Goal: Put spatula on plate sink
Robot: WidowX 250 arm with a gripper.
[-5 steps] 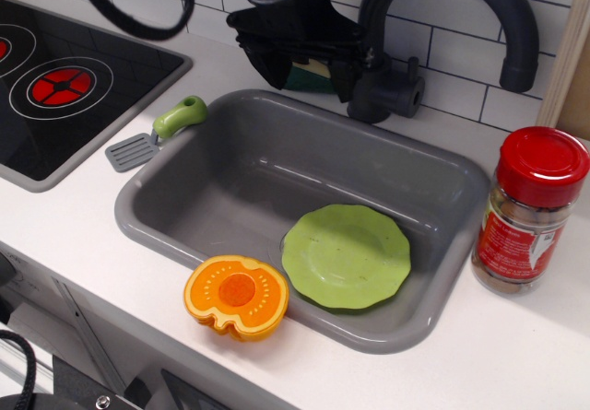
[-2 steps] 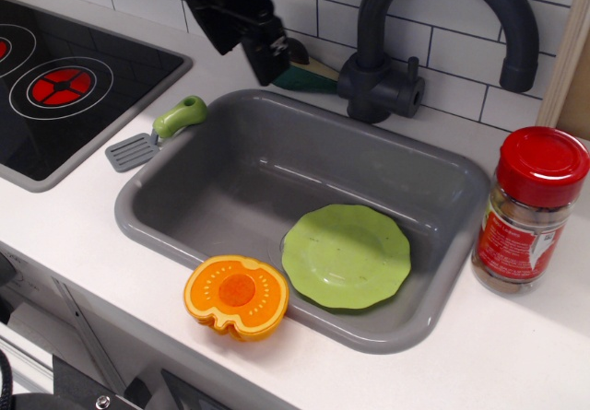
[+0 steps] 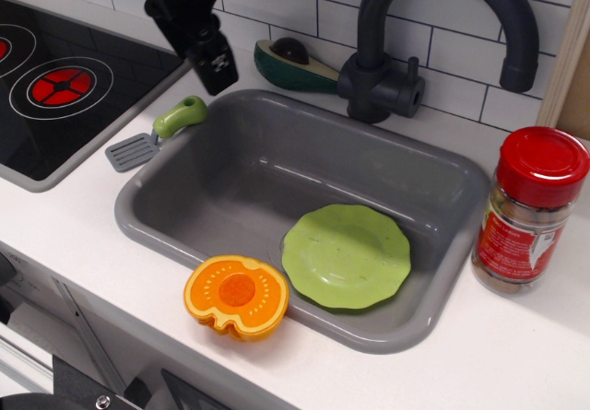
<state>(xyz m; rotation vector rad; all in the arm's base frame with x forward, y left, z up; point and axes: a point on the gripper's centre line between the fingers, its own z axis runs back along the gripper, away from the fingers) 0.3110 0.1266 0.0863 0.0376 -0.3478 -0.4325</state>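
The spatula [image 3: 164, 129] lies on the white counter between the stovetop and the sink's left rim, green handle toward the sink, grey blade toward the stove. The light-green plate [image 3: 347, 255] lies inside the grey sink [image 3: 230, 184], at its front right. My black gripper [image 3: 218, 76] hangs above the sink's back-left corner, just up and right of the spatula's handle and not touching it. Its fingers point down and hold nothing; I cannot make out a gap between them.
A black stovetop [image 3: 55, 87] is at the left. An orange pumpkin-like half [image 3: 236, 295] sits on the sink's front rim. An avocado half [image 3: 293, 64] lies behind the sink beside the dark faucet [image 3: 383, 83]. A red-lidded spice jar [image 3: 530, 212] stands at the right.
My gripper has moved left along the back of the sink, from near the faucet to above the spatula's handle, uncovering the avocado half. Nothing else has moved.
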